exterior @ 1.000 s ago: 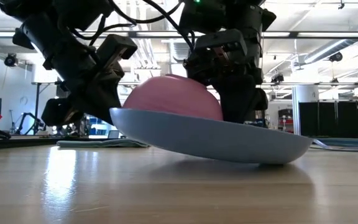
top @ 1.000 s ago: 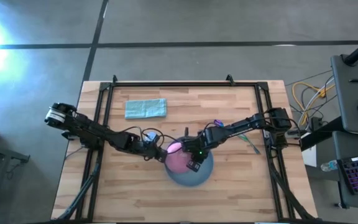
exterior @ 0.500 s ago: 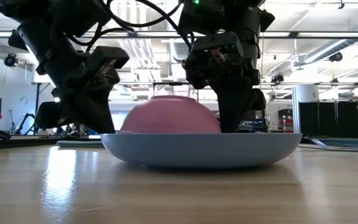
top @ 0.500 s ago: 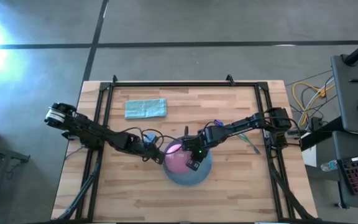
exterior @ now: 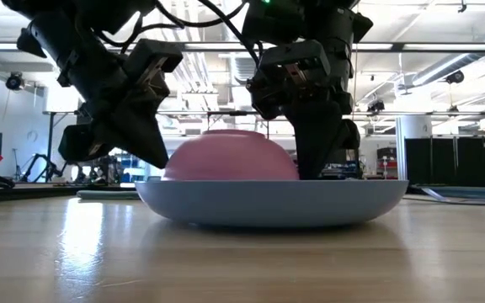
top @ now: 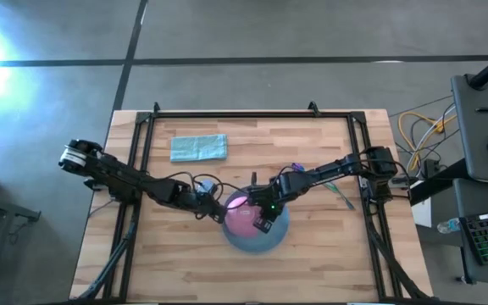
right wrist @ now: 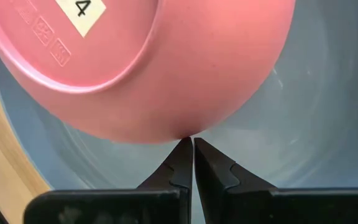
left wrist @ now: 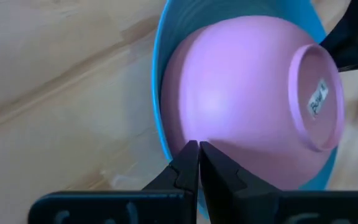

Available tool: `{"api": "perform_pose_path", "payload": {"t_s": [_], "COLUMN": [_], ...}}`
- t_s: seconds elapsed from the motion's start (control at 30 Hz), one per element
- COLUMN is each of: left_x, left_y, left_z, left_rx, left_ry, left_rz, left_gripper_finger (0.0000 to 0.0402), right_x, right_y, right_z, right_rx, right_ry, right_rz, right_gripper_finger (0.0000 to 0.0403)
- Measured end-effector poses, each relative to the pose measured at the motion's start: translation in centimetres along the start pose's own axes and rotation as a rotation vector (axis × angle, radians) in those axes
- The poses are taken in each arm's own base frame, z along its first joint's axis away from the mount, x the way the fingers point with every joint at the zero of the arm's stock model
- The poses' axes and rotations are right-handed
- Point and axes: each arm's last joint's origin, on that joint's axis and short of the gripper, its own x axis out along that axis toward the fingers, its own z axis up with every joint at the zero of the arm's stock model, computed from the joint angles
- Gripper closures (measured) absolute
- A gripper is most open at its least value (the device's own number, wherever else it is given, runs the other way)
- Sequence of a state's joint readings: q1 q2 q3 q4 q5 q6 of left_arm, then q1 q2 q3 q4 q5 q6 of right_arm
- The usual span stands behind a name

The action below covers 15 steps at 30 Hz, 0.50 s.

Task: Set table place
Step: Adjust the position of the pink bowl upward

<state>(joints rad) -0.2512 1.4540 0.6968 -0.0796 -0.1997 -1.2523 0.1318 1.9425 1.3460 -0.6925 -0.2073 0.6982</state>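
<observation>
A: Starting at the fingertips: the left gripper [left wrist: 197, 149] has its two fingers pressed together, nothing between them, tips just at the rim of the plate [left wrist: 160, 93] beside the bowl [left wrist: 247, 99]. Agreed?

B: Agreed. The right gripper [right wrist: 187, 146] is the same, fingers closed tip to tip, touching or almost touching the bowl's side, pinching nothing.

A: So which step is this?

B: I'd judge the plate-and-bowl part. In the low view the plate [exterior: 276, 202] sits flat on the table [exterior: 242, 261], centre of the frame, with the bowl [exterior: 230, 156] upside down in it (its base with a sticker faces up in both wrist views).

A: And nothing else in the plate?

B: Only the bowl. From above, both lie low and centre of the frame, the left gripper [top: 213, 205] at their left edge, the right gripper [top: 263, 222] over them.

A: Cutlery?

B: The spoon [top: 296, 167] and fork [top: 343, 200] lie right of centre, partly under the right arm, well apart from the plate. A cloth [top: 198, 147] lies in the upper left.

A: Next move?

B: Probably opening one gripper to take the bowl's rim and turn it upright; the curved wall could slip.
</observation>
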Motion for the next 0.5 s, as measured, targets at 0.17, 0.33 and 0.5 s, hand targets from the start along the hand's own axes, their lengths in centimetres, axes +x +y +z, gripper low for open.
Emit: {"api": "perform_pose_path", "payload": {"t_s": [0.17, 0.33, 0.5], "left_x": [0.01, -0.02, 0.36], "left_y": [0.05, -0.24, -0.14], "left_z": [-0.01, 0.16, 0.13], "left_rx": [0.003, -0.001, 0.000], "left_ry": [0.000, -0.024, -0.044], "left_rz": [0.006, -0.013, 0.002], "left_gripper_finger": [0.0401, 0.0401, 0.0401], "right_x": [0.11, 0.11, 0.14], "right_y": [0.07, 0.21, 0.25], "right_z": [0.11, 0.25, 0.26], "right_rx": [0.002, 0.001, 0.000], "right_ry": [-0.008, -0.024, -0.023], "right_rz": [0.009, 0.023, 0.028], "right_gripper_finger": [0.0394, 0.0394, 0.0394]}}
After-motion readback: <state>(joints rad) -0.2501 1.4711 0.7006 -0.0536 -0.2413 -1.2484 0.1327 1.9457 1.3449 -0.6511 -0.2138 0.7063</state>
